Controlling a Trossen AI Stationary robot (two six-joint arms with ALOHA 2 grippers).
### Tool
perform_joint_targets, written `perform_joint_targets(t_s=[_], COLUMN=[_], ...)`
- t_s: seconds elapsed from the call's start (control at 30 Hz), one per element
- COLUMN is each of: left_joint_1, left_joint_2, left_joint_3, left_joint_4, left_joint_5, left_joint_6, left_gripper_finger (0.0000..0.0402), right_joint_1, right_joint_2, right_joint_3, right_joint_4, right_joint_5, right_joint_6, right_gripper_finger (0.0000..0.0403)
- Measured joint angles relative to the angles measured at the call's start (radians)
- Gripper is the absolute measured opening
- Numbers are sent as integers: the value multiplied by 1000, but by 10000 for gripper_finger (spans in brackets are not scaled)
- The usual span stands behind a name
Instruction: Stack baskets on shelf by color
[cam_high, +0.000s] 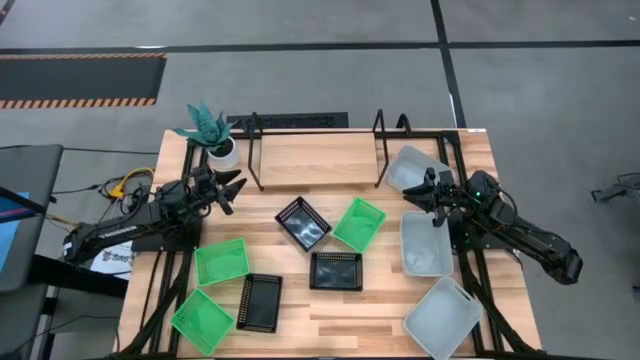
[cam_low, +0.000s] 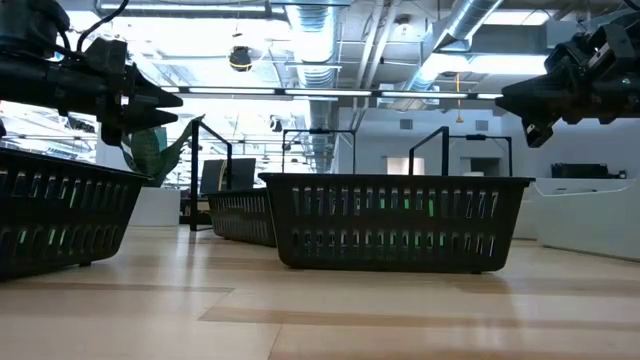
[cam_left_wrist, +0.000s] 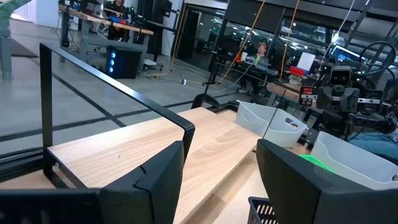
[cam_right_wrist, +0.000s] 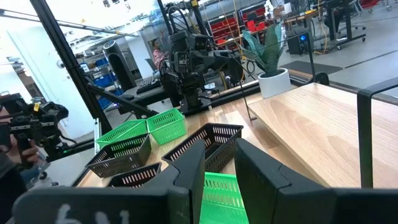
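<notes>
Black mesh-sided plastic basket (cam_low: 398, 220) on tabletop | light wooden shelf board (cam_high: 315, 160) bare | you have all nine to stack | left gripper (cam_high: 234, 190), right gripper (cam_high: 422, 192) spread, carrying nothing.

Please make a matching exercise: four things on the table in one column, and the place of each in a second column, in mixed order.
1. potted plant
2. shelf
3. left end effector
4. white basket

a. near right corner of the table
b. far middle, nothing on its board
c. far left corner
d. raised beside the shelf's left end, holding nothing

Pairs: 1-c, 2-b, 3-d, 4-a
</notes>
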Motion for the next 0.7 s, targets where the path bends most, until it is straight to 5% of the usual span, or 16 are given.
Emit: perform_joint_targets(t_s=[0.7], left_joint_1=[0], left_joint_2=[0], left_joint_3=[0], left_joint_4=[8], left_joint_5=[-2], left_joint_6=[-272], left_gripper_finger=[194], right_joint_1=[0], right_joint_2=[0], right_joint_3=[0], right_joint_4=[0], right_joint_5=[0], right_joint_6=[0], right_gripper_finger=[113])
